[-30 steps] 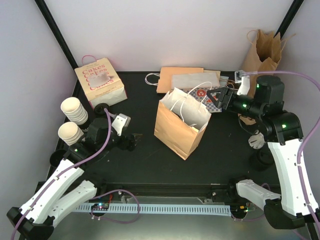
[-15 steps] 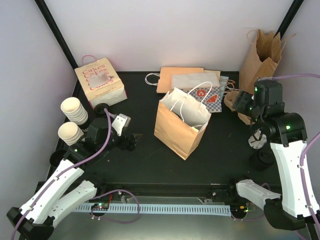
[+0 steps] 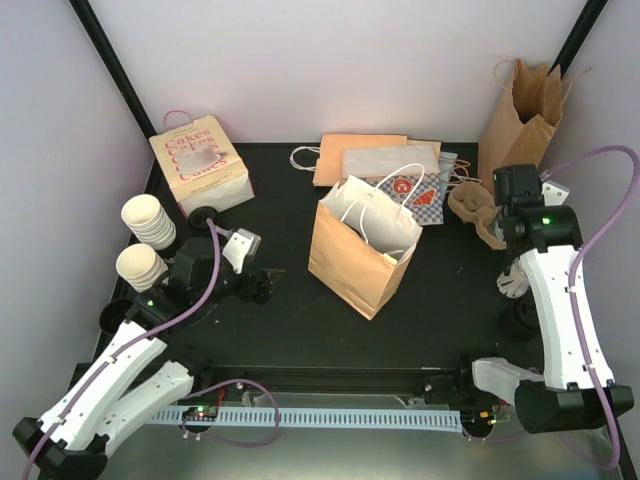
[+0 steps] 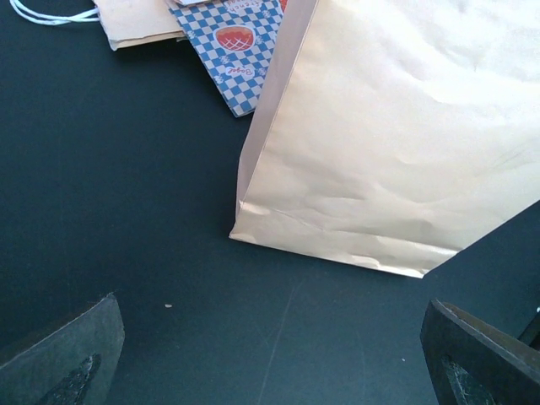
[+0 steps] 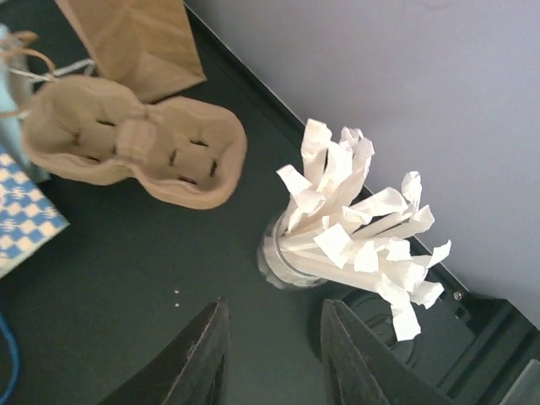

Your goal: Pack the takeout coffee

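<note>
one open paper bag (image 3: 350, 262), its contents hard to make out.

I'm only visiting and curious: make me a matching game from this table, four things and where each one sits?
Things:
1. Cakes box
2. stacked cups
3. open paper bag
4. wrapped straws

Places:
A. standing mid-table
B. upright in a clear holder, right edge
C. back left corner
D. left edge, nearer the arms than the box

Pairs: 1-C, 2-D, 3-A, 4-B

Right end effector (image 5: 274, 319) now near straws (image 5: 354, 228)
</note>
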Robot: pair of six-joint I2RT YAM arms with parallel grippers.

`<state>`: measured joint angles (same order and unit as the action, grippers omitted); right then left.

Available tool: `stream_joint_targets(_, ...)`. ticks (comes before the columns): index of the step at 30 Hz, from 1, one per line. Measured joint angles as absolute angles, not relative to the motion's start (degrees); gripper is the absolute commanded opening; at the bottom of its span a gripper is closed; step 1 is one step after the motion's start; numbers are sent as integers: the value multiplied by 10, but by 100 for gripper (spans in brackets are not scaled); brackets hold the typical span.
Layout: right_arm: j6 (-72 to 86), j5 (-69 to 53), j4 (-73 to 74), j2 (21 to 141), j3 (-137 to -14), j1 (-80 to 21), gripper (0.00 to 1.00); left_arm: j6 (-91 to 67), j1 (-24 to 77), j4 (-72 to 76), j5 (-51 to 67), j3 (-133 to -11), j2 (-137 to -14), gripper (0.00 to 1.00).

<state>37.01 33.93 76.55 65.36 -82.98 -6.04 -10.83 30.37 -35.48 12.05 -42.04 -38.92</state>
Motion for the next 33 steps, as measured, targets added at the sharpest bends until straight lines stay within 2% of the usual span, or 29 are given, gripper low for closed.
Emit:
stream_joint_targets(17, 374, 296, 679, 711, -746, 48, 29, -108, 304, -351, 123, -418, -385, 99)
stream_joint_targets(33, 392, 271, 654, 734, -745, 59, 26, -108, 304, -351, 123, -418, -385, 99)
